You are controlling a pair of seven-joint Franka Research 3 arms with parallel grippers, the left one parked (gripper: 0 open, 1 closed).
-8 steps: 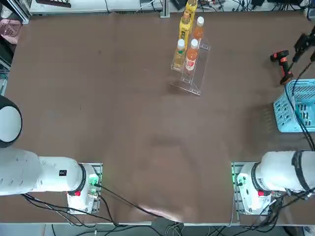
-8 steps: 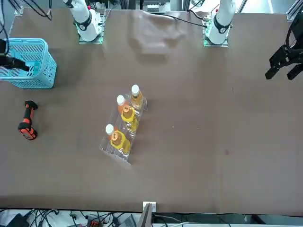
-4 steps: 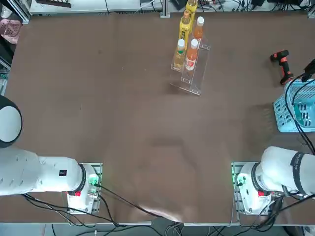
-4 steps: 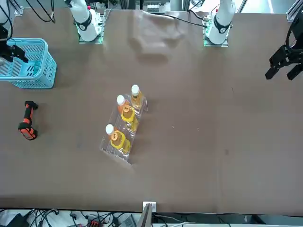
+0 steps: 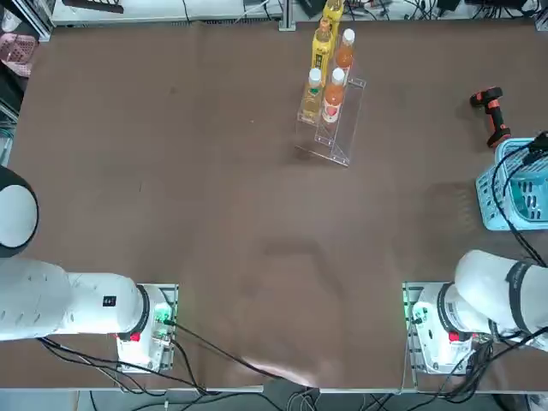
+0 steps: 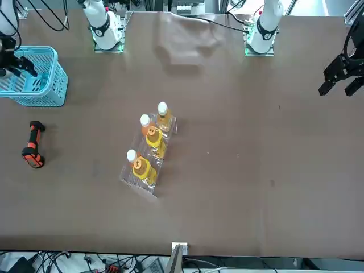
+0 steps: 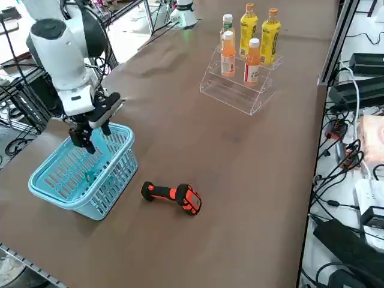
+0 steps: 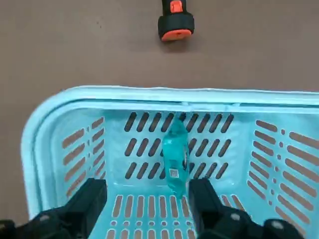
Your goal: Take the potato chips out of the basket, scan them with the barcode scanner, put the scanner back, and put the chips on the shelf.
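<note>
The teal-blue potato chips (image 8: 175, 155) lie on the floor of the light blue basket (image 8: 149, 94), which sits at the table's right edge (image 5: 492, 193). My right gripper (image 8: 147, 199) hangs open just above the basket's inside (image 7: 86, 143), and the packet lies just beyond its fingertips, nearer one finger (image 8: 202, 196). It holds nothing. The black and orange barcode scanner (image 7: 172, 195) lies on the table just outside the basket, farther from the robot (image 5: 491, 111). The clear shelf (image 5: 338, 128) stands at the far middle of the table.
Several orange and yellow drink bottles (image 5: 330, 77) fill the upper steps of the shelf (image 7: 240, 90), while its lowest step is bare. Cables and equipment line the table's far and right edges. The wide brown tabletop (image 5: 214, 188) lies between basket and shelf.
My right gripper has moved from above the scanner back toward the robot's side, over the basket, and has come down close to its opening. Its fingers have stayed open.
</note>
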